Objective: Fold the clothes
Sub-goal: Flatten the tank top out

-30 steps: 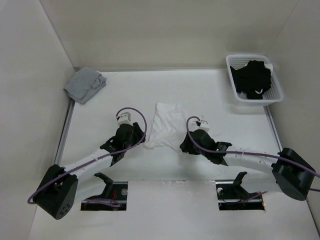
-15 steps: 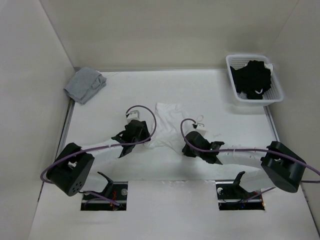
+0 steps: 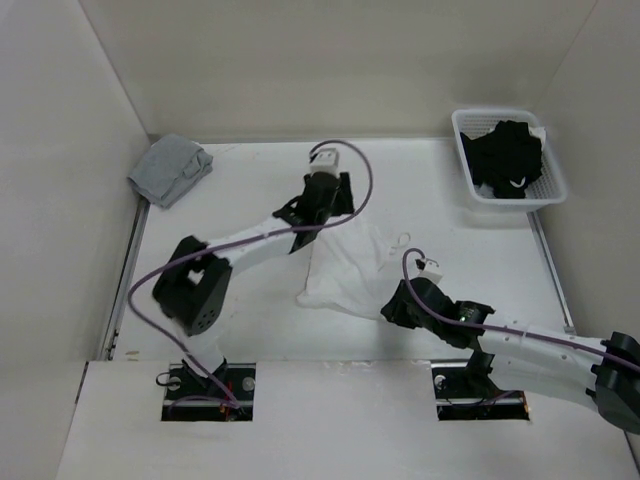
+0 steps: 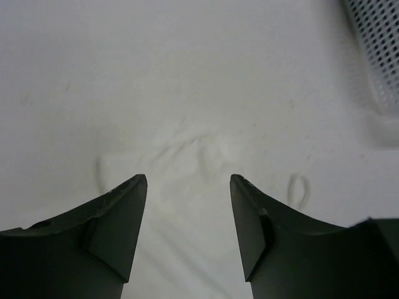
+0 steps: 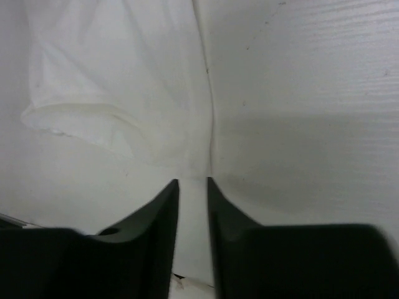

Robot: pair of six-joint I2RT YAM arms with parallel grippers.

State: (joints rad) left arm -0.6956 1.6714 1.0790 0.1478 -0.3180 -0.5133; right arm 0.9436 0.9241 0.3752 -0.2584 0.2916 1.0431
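We've got the white camisole (image 3: 350,265) lying rumpled mid-table (image 3: 240,215), one strap loop (image 3: 405,239) out to the right. Right gripper (image 5: 193,182) sits low at the near corner, fingers almost together but holding nothing. Left gripper (image 4: 187,180) hangs over the far edge, jaws wide apart, nothing between them, wrinkled cloth just ahead.

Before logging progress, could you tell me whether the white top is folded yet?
Not neatly: the white top lies rumpled, its strap loop sticking out.
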